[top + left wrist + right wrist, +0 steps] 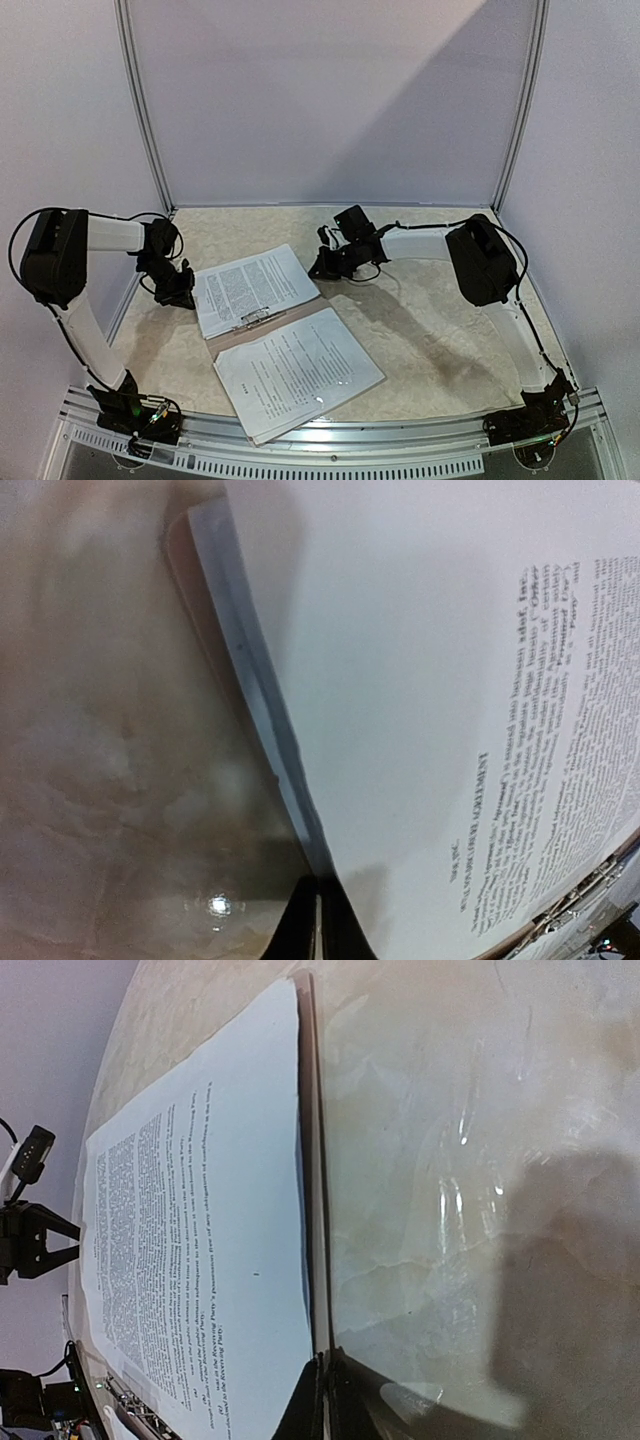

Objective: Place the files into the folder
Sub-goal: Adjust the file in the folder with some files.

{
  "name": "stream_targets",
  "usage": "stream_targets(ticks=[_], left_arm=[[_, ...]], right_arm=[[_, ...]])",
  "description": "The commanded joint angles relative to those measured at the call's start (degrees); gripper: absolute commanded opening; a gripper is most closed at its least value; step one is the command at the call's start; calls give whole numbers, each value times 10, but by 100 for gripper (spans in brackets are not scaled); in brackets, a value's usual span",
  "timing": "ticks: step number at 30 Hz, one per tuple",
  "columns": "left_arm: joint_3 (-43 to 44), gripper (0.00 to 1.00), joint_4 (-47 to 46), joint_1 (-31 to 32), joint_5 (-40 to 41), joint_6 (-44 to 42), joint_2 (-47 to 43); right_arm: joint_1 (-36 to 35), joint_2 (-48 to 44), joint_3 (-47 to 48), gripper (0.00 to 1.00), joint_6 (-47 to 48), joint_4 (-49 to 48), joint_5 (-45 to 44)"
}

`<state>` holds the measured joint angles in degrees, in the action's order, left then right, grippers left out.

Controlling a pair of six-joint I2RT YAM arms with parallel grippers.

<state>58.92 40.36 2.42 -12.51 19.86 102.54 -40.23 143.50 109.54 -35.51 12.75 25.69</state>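
Observation:
The tan folder [232, 342] lies open on the table with a silver clip [256, 318] at its spine. One stack of files [250, 285] rests on its far half and another [300, 370] on its near half. My left gripper [188, 292] is shut on the far half's left edge. In the left wrist view the closed gripper [318, 918] pinches the edge where the sheets [420, 680] meet the brown cover [180, 575]. My right gripper [322, 265] is shut on the opposite edge. In the right wrist view that gripper [325, 1392] clamps the thin folder rim [312, 1160] beside the printed page [200, 1240].
White booth walls [330, 100] close in the marbled tabletop [450, 330] at the back and both sides. A metal rail [400, 435] runs along the near edge between the arm bases. The near stack of files overhangs toward that rail.

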Motion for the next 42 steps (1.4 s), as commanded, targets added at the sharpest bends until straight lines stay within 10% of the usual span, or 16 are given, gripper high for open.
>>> stream_targets(ticks=[1,20,31,42], left_arm=[[-27,5,6,4,-3,0,19],[-45,0,28,15,-8,-6,-44],[117,11,45,-21,-29,-94,-62],[413,19,132,26,66,-285,182]], right_arm=[[-7,-8,-14,4,16,57,-21],[-2,-16,-5,4,24,65,-19],[11,-64,-8,5,53,83,-54],[10,-72,-21,5,64,93,-49]])
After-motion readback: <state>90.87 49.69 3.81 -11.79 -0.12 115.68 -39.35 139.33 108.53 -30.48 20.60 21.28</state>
